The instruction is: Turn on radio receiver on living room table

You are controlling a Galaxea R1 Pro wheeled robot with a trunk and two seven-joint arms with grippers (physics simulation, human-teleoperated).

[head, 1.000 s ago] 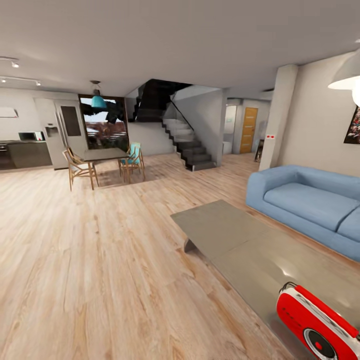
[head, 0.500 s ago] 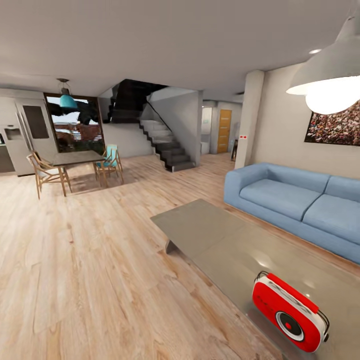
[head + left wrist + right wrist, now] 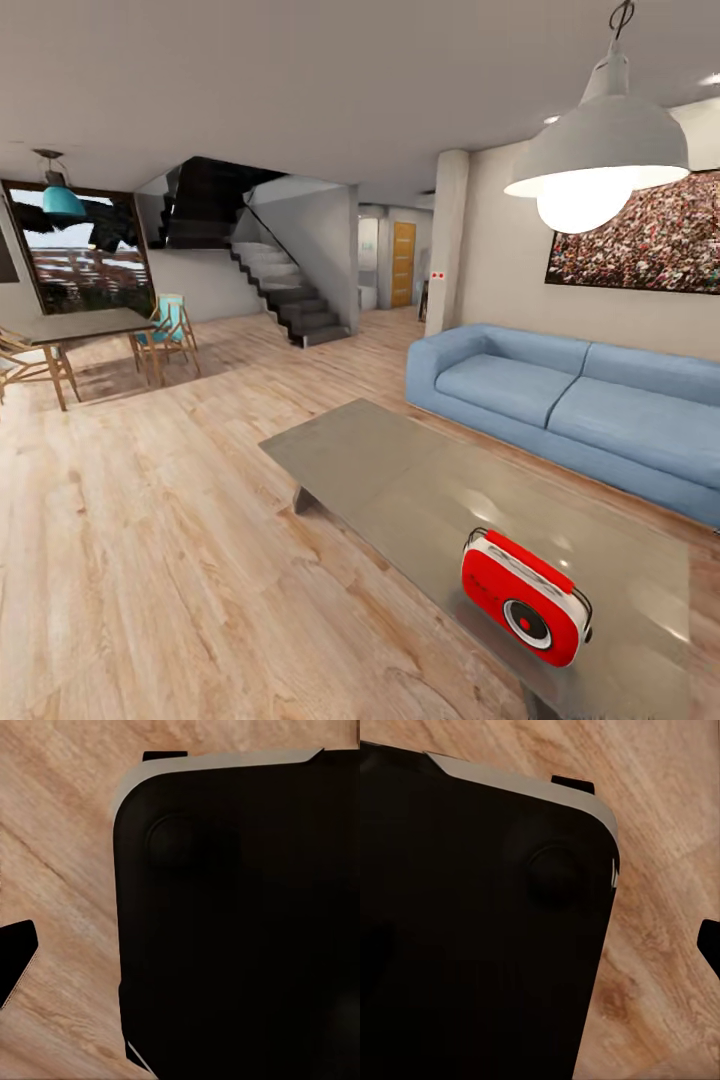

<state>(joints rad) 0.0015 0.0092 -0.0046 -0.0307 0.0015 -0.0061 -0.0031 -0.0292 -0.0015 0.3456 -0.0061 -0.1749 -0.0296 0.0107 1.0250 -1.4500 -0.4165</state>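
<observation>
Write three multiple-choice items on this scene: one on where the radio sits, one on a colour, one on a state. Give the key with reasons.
1. Where does the radio receiver stand?
A. On the grey table
B. On the sofa
C. On the floor

2. What colour is the sofa?
A. Green
B. Blue
C. Brown

3. In what state is the pendant lamp over the table?
A. Dark
B. Fallen
C. Lit

Key: 1 A, the red radio rests upright on the glossy top near its close end. 2 B, its cushions and arms are light blue. 3 C, its bulb glows bright white under the grey dome.
</observation>
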